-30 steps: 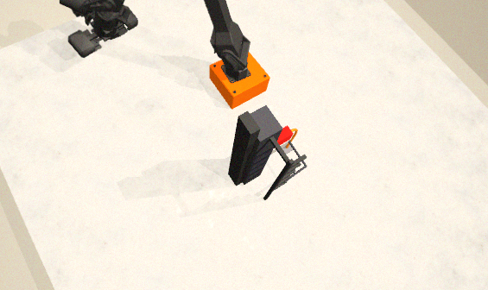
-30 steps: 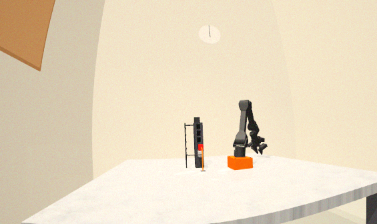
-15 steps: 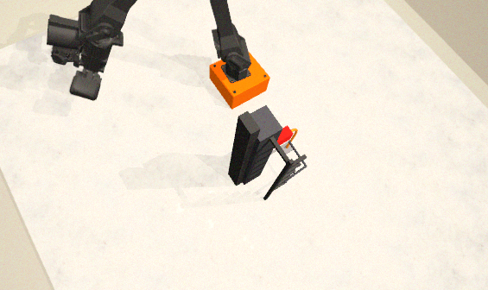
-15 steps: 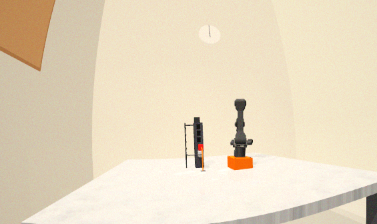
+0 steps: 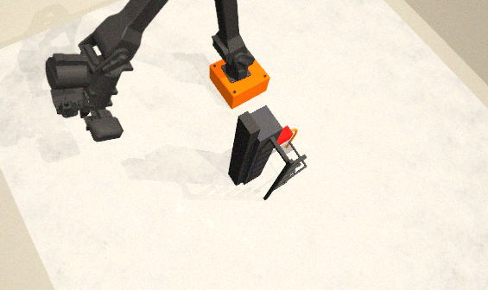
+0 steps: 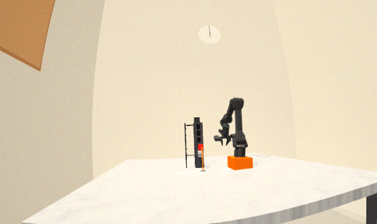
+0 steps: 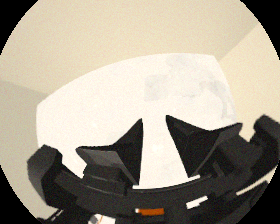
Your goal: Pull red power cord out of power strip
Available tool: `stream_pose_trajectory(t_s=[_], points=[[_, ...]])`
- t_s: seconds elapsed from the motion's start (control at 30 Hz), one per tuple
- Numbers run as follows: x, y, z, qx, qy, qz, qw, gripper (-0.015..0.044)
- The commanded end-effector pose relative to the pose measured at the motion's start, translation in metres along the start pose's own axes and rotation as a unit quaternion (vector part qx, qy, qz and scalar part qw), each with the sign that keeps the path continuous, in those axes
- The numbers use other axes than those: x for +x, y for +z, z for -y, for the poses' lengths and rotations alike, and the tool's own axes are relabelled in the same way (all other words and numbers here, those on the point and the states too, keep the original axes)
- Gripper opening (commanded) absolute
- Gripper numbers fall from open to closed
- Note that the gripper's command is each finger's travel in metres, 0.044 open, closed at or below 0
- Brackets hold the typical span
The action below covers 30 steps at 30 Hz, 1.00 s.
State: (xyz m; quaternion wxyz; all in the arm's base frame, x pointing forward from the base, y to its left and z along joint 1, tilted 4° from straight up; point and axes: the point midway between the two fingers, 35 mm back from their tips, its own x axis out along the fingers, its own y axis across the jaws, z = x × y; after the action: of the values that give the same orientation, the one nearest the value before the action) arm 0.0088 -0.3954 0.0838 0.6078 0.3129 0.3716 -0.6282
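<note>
The black power strip [image 5: 238, 151] [image 6: 199, 163] stands upright on the table. The red plug [image 5: 284, 135] [image 6: 200, 147] sits against its socket face, low in the column, below several dark sockets. An orange cord [image 5: 294, 133] [image 6: 203, 161] runs from the plug, looping out in the top view and hanging down to the table in the exterior view. My gripper [image 6: 225, 144] [image 7: 154, 119] is partly open and empty, pointing down, well away from the strip on the arm's side. The fingertips are hidden in the top view; neither plug nor strip lies between the fingers in the wrist view.
A thin dark slatted frame [image 5: 283, 175] [image 6: 186, 143] stands beside the strip, joined to it by bars. A whitish piece [image 6: 199, 153] shows just under the red plug. The arm's orange base block [image 5: 250, 92] [image 6: 240, 163] stands near the strip.
</note>
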Motion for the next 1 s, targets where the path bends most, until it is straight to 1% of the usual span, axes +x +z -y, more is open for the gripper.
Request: stream_pose_trajectory(t_s=[0.0,0.23,0.47,0.7,0.97], points=[[-0.02,0.022,-0.045,-0.061,0.041,0.043,0.996,0.016],[-0.06,0.038,-0.131,-0.169,0.116,0.105,0.973,0.016],[-0.111,0.037,-0.21,-0.264,0.189,0.165,0.931,0.016],[-0.17,0.02,-0.278,-0.345,0.261,0.221,0.874,0.016],[-0.248,-0.017,-0.342,-0.425,0.343,0.281,0.789,0.016]])
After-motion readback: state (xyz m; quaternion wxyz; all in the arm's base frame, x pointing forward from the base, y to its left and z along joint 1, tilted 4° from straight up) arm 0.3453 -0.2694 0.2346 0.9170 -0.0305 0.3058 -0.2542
